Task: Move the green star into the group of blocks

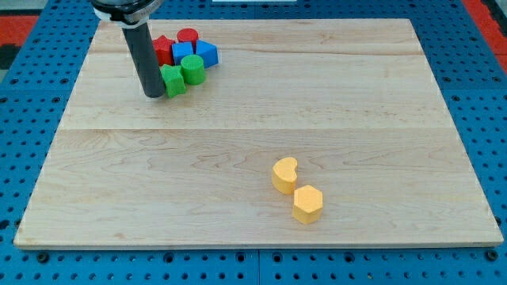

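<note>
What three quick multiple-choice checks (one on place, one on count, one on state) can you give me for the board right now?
1. Where is my tip?
A. Beside the yellow blocks
B. At the view's left of the green star
C. In the view's bottom left corner

2. How many yellow blocks lie on the board?
A. One
B. Two
C. Four

3. How does the green star stand to the group?
A. Against the green cylinder
B. Alone at mid-board
C. Between the yellow blocks

Answers:
1. B, the rod's end sits right against the star's left side.
2. B, a yellow heart and a yellow hexagon.
3. A, the star touches the cylinder at the cluster's edge.
</note>
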